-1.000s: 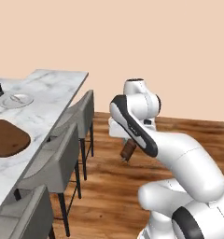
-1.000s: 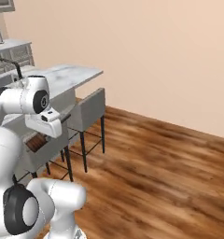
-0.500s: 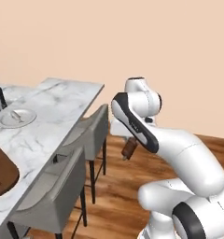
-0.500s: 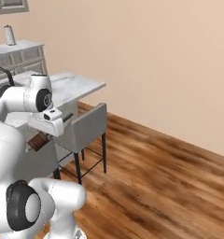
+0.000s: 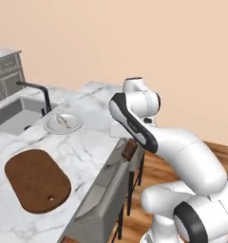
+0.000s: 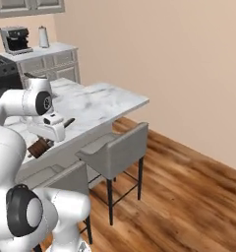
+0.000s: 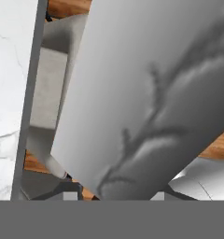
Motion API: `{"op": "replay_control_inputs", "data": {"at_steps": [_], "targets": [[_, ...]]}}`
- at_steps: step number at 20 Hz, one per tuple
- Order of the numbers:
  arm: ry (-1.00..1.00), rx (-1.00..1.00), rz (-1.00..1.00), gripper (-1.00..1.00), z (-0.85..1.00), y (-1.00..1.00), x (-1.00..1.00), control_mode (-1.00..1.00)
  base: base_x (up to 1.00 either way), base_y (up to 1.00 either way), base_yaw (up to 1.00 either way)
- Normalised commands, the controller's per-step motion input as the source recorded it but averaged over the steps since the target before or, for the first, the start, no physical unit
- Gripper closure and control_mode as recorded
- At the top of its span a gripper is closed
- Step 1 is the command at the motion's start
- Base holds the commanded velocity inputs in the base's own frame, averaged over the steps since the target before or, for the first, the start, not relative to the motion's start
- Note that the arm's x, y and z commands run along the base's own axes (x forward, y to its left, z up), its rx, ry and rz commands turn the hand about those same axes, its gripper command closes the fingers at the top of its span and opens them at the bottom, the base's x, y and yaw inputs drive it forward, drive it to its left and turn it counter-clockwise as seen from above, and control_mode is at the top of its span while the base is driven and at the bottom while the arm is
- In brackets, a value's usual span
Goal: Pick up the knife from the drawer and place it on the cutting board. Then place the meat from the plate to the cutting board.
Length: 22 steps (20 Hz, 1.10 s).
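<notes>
**A:** Since a second ago the base has driven along the surface (image 5: 94,142); the cutting board (image 5: 37,180) now sits whole at 8 o'clock in the left base view.

**B:** And the jaws?

**A:** Clamped on the knife (image 6: 40,146), its brown handle poking out below the gripper (image 6: 50,132).

**B:** The meat?

**A:** On the plate (image 5: 63,123), at 12 o'clock from the board. I'd say placing the knife is close.
</notes>
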Motion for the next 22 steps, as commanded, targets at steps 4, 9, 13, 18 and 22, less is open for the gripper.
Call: {"op": "replay_control_inputs", "data": {"at_steps": [4, 9, 13, 18, 22], "targets": [[0.0, 0.0, 0.0, 1.0, 0.0, 0.0, 0.0, 1.0, 0.03, 0.5, 0.76], [0.0, 0.0, 0.0, 1.0, 0.0, 0.0, 0.0, 1.0, 0.17, 0.12, 0.91], [0.0, 0.0, 0.0, 1.0, 0.0, 0.0, 0.0, 1.0, 0.0, 0.02, 1.0], [0.0, 0.0, 0.0, 1.0, 0.0, 0.0, 0.0, 1.0, 0.42, 0.39, 0.77], [0.0, 0.0, 0.0, 1.0, 0.0, 0.0, 0.0, 1.0, 0.95, 0.69, 0.44]]}}
